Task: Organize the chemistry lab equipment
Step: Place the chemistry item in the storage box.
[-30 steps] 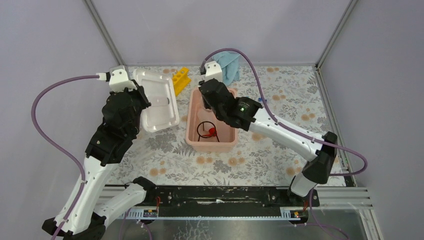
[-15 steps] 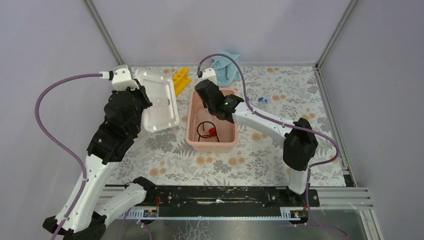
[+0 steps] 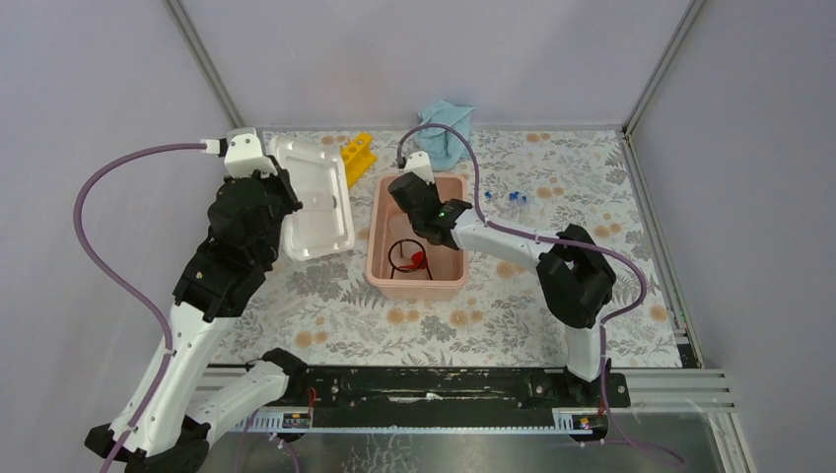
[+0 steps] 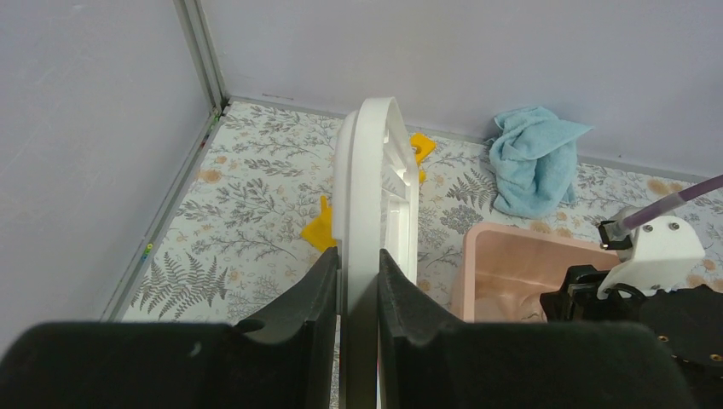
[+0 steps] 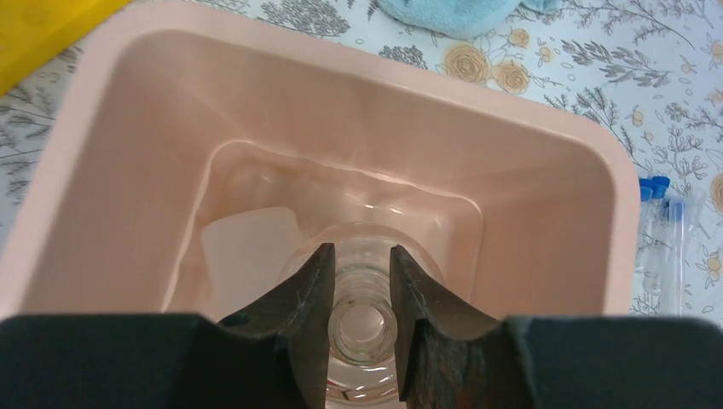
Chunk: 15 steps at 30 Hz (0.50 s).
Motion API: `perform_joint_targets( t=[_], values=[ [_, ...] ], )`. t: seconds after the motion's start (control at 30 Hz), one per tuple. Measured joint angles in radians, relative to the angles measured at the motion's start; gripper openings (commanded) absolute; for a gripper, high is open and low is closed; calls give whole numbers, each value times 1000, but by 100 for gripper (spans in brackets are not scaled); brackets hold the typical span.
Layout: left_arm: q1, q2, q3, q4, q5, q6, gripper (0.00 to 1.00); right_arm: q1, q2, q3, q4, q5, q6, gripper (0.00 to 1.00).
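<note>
My right gripper (image 5: 360, 256) is shut on the neck of a clear glass flask (image 5: 362, 328) being lowered into the pink bin (image 5: 375, 60). In the top view the bin (image 3: 380, 232) also holds a black wire ring (image 3: 404, 258) and the red spout of a clear bottle (image 3: 420, 259). My left gripper (image 4: 358, 256) is shut on a white lid (image 4: 375, 170), held on edge left of the bin. The yellow test-tube rack (image 3: 357, 153) lies behind the lid. Blue-capped tubes (image 3: 513, 197) lie on the table right of the bin.
A blue cloth (image 3: 446, 128) is bunched at the back wall behind the bin. A translucent white piece (image 5: 251, 247) lies on the bin floor next to the flask. Metal frame posts and grey walls close the floral table on three sides.
The right arm's elbow has folded in to the left and its wrist has shifted slightly nearer over the bin, uncovering more of the blue cloth. The left arm and lid have stayed put.
</note>
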<state>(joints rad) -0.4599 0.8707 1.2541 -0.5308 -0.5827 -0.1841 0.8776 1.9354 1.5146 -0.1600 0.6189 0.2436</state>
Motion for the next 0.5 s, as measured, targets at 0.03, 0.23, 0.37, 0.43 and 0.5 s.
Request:
perform_joint_targets(
  t=[0.03,0.23,0.37,0.43,0.5],
  values=[
    [0,0,0,0,0,0,0,-3,4,-11,12,5,0,0],
    [0,3,0,0,1,0,0,-11,29,-66,73,32,7,0],
    [0,10,0,0,9,0,0,-16,37,-95,108,45,24,0],
    [0,12,0,0,18,-1,0,-20,39,-105,121,47,39,0],
    [0,12,0,0,23,-1,0,-25,40,-114,129,50,63,0]
  ],
)
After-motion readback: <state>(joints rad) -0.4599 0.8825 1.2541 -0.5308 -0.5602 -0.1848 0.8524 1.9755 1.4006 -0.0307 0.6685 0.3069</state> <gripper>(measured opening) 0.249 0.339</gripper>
